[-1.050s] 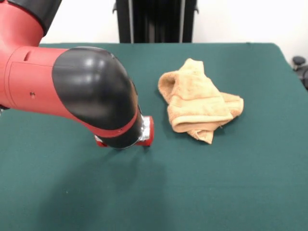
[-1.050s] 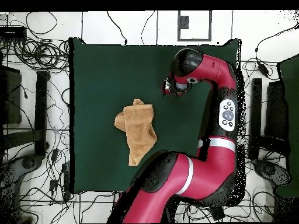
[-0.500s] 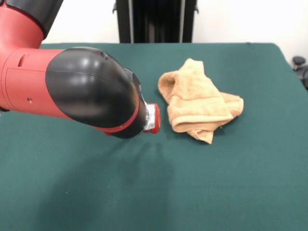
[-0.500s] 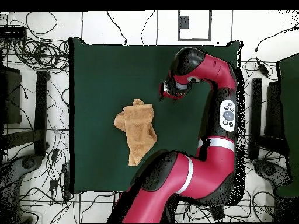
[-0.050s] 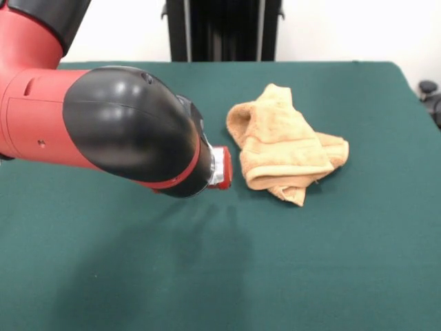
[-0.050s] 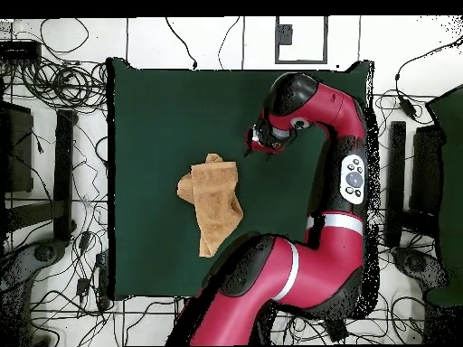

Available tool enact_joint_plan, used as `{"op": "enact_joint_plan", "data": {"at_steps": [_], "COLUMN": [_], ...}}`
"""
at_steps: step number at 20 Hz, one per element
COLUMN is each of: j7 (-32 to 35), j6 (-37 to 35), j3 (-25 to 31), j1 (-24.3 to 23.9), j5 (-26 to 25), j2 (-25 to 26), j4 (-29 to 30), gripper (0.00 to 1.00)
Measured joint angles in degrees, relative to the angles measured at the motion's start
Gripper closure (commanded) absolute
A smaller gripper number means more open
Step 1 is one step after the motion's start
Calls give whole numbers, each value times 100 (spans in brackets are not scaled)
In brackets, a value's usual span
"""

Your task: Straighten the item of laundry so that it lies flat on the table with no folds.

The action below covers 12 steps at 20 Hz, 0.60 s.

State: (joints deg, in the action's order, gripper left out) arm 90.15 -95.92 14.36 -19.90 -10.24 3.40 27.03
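Tan-orange terry towel: crumpled, folded over itself on dark green cloth table
gripper: beside towel, apart
jaws: wide open

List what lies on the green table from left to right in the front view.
Red and black arm → gripper at the arm's end → crumpled tan-orange towel → bare green table out to the right edge.
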Motion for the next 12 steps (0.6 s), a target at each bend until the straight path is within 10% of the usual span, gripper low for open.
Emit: {"op": "enact_joint_plan", "data": {"at_steps": [12], "j7": [0], "j6": [1843], "j3": [-102], "j1": [74], "j5": [-23], "j2": [-604], "j4": [795], "gripper": [0]}}
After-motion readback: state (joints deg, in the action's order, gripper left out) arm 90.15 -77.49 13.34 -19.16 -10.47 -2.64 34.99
